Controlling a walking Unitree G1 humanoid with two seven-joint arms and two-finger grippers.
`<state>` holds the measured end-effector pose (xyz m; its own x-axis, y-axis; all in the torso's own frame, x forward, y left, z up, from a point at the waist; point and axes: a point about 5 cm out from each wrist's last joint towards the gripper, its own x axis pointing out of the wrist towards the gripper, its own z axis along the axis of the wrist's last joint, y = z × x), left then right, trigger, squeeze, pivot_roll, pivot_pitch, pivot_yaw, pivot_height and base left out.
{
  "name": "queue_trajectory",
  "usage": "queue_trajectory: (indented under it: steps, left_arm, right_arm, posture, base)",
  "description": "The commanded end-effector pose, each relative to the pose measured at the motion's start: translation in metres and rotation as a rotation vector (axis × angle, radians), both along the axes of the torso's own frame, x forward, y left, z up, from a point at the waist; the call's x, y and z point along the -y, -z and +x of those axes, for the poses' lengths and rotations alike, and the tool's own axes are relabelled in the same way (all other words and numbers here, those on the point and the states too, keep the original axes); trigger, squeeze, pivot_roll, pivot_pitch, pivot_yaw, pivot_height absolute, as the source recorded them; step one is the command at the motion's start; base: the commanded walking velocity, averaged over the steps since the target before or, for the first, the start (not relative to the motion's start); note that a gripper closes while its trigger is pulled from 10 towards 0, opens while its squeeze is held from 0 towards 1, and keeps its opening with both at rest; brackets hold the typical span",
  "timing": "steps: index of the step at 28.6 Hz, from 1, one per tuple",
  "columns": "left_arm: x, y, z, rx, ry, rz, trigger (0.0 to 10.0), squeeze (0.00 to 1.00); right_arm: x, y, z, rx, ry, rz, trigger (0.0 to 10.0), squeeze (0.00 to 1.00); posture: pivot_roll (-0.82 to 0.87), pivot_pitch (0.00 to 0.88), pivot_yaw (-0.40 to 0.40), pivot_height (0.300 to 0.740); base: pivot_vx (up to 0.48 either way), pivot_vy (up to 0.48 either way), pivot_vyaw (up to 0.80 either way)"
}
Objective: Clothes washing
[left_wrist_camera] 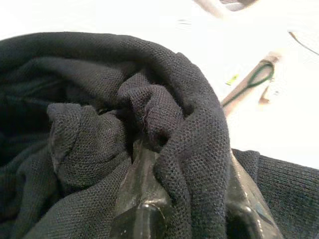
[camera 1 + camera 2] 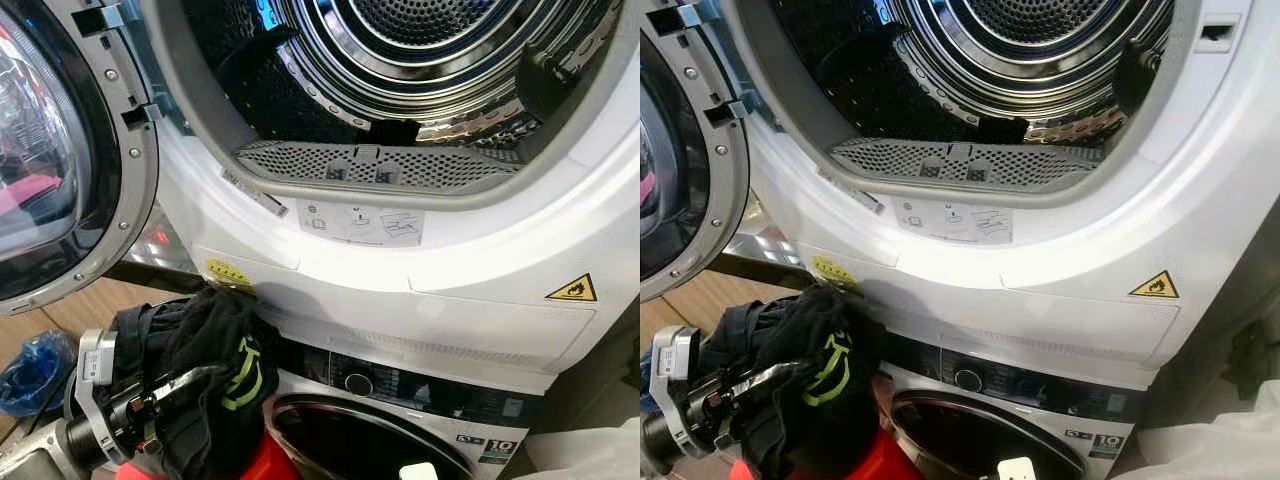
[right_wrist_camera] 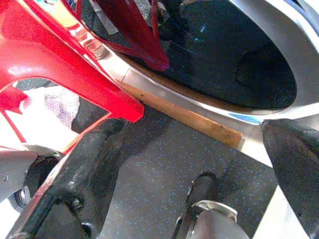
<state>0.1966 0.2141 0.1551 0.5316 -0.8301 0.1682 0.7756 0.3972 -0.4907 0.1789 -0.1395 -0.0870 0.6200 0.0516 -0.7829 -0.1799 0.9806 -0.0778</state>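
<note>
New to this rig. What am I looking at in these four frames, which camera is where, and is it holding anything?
It is a walking humanoid with two arms, each ending in a two-fingered black end effector. The two wide pictures come from a stereo camera on its head. They show two stacked white machines: the upper drum stands open with its door swung to the robot's left, above a lower machine with a dial. The other two pictures come from cameras on the wrists. The left end effector is low in front of the machines, shut on a bundled black garment with green markings; its wrist view shows the knit over the fingers. The right end effector hangs open above dark speckled floor, beside a red plastic object.
</note>
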Motion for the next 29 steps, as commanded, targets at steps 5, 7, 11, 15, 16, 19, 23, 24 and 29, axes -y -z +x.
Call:
queue_trajectory:
  steps: [5,7,11,15,16,19,23,24,29]
  left_arm:
    - [0.003,-0.014,-0.001,0.06,0.044,0.002,0.0,0.0]
    - [0.002,-0.011,-0.001,0.052,0.038,0.014,0.0,0.0]
    - [-0.01,0.004,0.011,0.006,-0.139,0.1,0.0,0.0]
    - [-0.034,0.028,0.035,-0.059,-0.459,0.282,0.0,0.0]
    - [-0.039,0.029,0.039,-0.06,-0.525,0.295,0.0,0.0]
    - [-0.048,0.028,0.047,-0.06,-0.64,0.303,0.0,0.0]
    - [-0.072,0.029,0.06,-0.08,-0.941,0.301,0.0,0.0]
    - [-0.077,0.03,0.062,-0.096,-1.006,0.313,0.0,0.0]
    - [-0.088,0.054,0.055,-0.175,-1.175,0.41,0.0,0.0]
  right_arm:
    - [-0.007,-0.001,0.002,0.006,-0.004,0.02,10.0,0.0]
    - [-0.007,-0.001,0.002,0.006,-0.002,0.022,10.0,0.0]
    - [-0.008,-0.001,0.001,0.004,-0.005,0.026,10.0,0.0]
    - [-0.01,-0.001,0.001,0.005,-0.009,0.026,10.0,0.0]
    - [-0.01,-0.001,0.001,0.006,-0.009,0.026,10.0,0.0]
    - [-0.009,-0.001,0.002,0.01,-0.008,0.024,10.0,0.0]
    - [-0.004,-0.001,0.002,0.004,0.005,0.013,10.0,0.0]
    - [-0.003,-0.001,0.002,0.004,0.012,0.013,10.0,0.0]
    - [-0.002,-0.001,0.001,0.004,0.014,0.012,10.0,0.0]
  posture:
    - [0.05,0.0,0.149,0.74]
    - [0.05,0.0,0.149,0.74]
    - [0.05,0.0,0.148,0.74]
    - [0.05,0.0,0.146,0.74]
    - [0.05,0.0,0.146,0.74]
    - [0.05,0.0,0.145,0.74]
    - [0.05,0.0,0.142,0.74]
    - [0.05,0.0,0.144,0.74]
    - [0.05,0.0,0.147,0.74]
  base:
    - [0.0,0.0,0.0]
    - [0.0,0.0,0.0]
    - [0.0,0.0,0.0]
    - [0.0,0.0,0.0]
    - [0.0,0.0,0.0]
    - [0.0,0.0,0.0]
    - [0.0,0.0,0.0]
    - [0.0,0.0,0.0]
    - [0.0,0.0,0.0]
